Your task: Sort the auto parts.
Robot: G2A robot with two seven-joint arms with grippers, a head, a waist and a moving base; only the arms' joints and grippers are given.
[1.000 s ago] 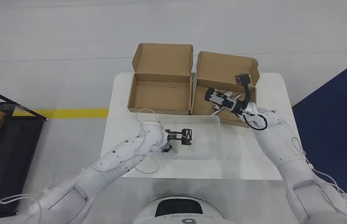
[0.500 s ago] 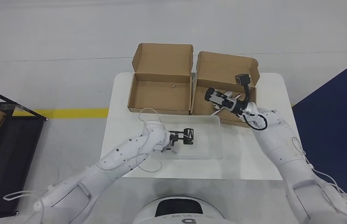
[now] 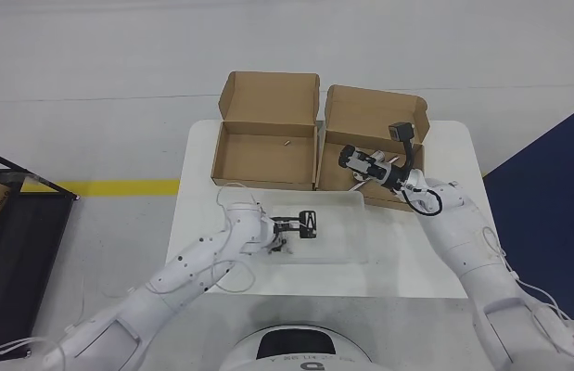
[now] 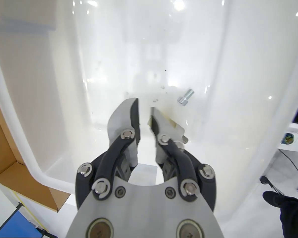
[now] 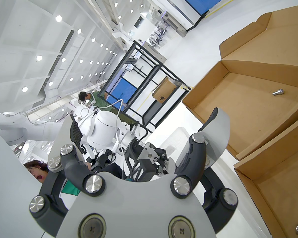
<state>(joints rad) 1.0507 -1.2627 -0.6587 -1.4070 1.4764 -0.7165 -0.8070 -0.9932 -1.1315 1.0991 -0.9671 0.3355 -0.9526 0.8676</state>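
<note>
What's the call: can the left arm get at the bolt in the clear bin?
Probably yes. The left pincer is inside the clear bin, slightly open; the bolt lies loose just off its tip, nothing between them.

Left gripper [image 4: 144,105] in the clear plastic bin [image 4: 5,125], a silver bolt [image 4: 185,97] just past its tips.
The gripper points into the bin with its two fingers [image 4: 119,120] a narrow gap apart and nothing between them. The small bolt lies on the bin floor just beyond the fingertips, off to the side of the finger that carries a strip of tan tape [image 4: 172,122], and touches neither pad. Dark specks dot the floor ahead of the tips. On the other finger's side, the bin's rounded rim runs close beside a brown cardboard box [image 4: 5,164].
</note>
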